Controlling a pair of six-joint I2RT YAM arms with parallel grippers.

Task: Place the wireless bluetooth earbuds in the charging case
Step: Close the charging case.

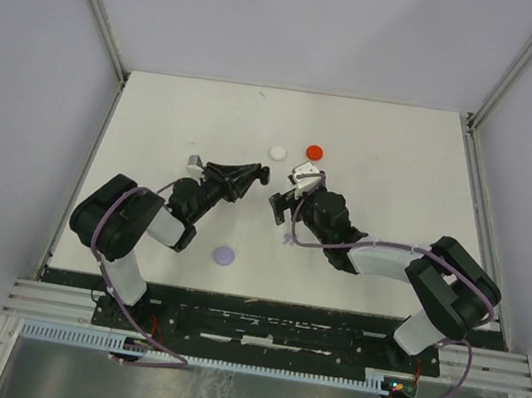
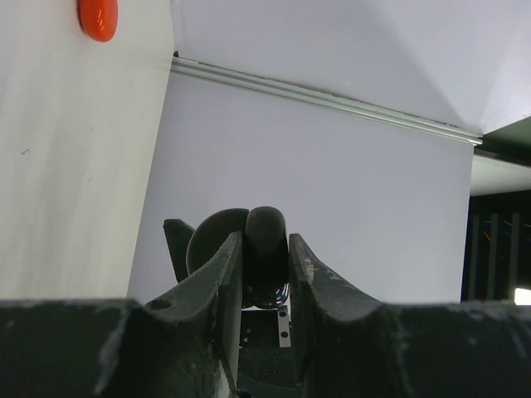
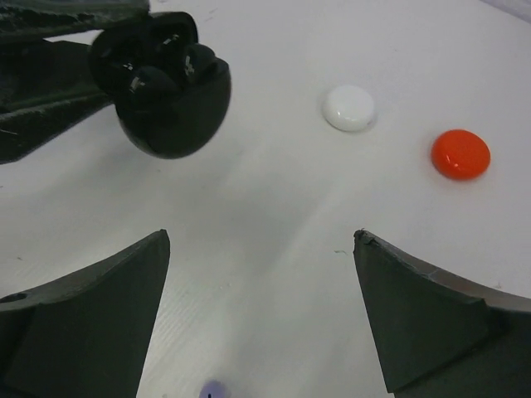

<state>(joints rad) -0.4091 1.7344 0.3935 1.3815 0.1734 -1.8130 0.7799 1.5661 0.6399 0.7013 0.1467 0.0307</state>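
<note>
Two arms reach in from the near edge of the table (image 1: 399, 179). Closest to that edge, left of centre, a lavender disc (image 1: 226, 254) lies on its own. Further in, about mid-table, the two end effectors face each other.

The left end effector (image 1: 250, 173) is clamped tight on the black charging case (image 3: 170, 91). It appears to hold the case clear of the table, lid open. Inside I can make out two glossy black earbuds (image 3: 149, 83) lying side by side. It is black on black, so I cannot tell whether both are pressed fully home.

The right end effector (image 3: 261, 240) hangs just beside the case, its jaws spread wide with nothing between them.

Beyond the pair, toward the far edge, lie a white disc (image 3: 348, 108) and a red disc (image 3: 460, 154) near it. They are apart from each other and from both arms.

To my eye the inserting step is at its close, since the earbuds sit in the case and the free end effector is empty. What comes next, I judge, is handing the case over to the right end effector. That calls for the right fingers to close around the case from the side as the left grip lets go, so that nothing gets tipped out.
</note>
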